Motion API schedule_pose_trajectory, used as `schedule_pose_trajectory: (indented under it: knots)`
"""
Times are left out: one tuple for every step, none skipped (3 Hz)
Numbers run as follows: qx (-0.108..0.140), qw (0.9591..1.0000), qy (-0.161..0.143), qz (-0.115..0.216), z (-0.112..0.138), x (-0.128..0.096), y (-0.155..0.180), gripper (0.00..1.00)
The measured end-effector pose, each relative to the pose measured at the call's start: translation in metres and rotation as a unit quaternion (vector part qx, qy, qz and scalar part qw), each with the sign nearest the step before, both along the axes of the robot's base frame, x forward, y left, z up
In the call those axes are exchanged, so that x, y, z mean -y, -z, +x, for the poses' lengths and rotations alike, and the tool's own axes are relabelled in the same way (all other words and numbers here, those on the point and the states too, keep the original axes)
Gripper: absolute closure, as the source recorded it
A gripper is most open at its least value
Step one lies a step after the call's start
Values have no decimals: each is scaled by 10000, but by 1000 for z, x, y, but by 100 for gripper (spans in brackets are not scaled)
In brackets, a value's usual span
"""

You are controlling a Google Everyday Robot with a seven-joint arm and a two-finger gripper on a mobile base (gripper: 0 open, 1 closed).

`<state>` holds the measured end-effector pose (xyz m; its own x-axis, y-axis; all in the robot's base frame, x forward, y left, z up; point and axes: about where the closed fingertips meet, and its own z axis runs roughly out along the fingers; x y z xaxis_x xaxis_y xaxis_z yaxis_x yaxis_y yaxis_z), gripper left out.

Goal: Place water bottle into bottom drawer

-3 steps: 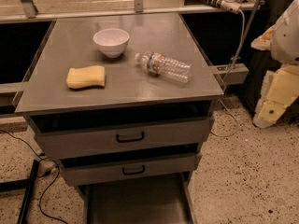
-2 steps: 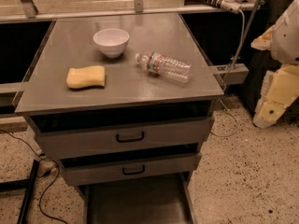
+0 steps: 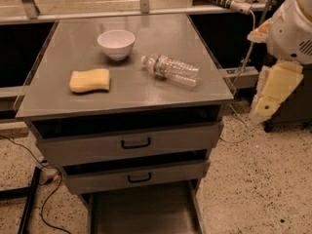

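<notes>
Hanging beside the cabinet's right edge, my gripper carries no bottle, and it is released. The water bottle lies on its side on the top, left of my hand, where a clumsy touch could roll it away. Farther down-left, the bottom drawer sits partly under overhanging fronts that the bottle could strike. Nothing on the cabinet has moved since a second ago.

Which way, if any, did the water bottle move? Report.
No. The water bottle lies unmoved right of the bowl; end effector hangs beside the cabinet.
</notes>
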<state>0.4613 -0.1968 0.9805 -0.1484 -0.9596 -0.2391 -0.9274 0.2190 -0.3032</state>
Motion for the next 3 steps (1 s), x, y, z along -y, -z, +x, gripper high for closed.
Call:
schedule_pose_trajectory:
  knots:
    - [189,9994,-201,226,21,-17,5,0]
    - [436,9958,-339,733,45,-30,9,0]
    - [642,9896,-454,1208,74,-42,12,0]
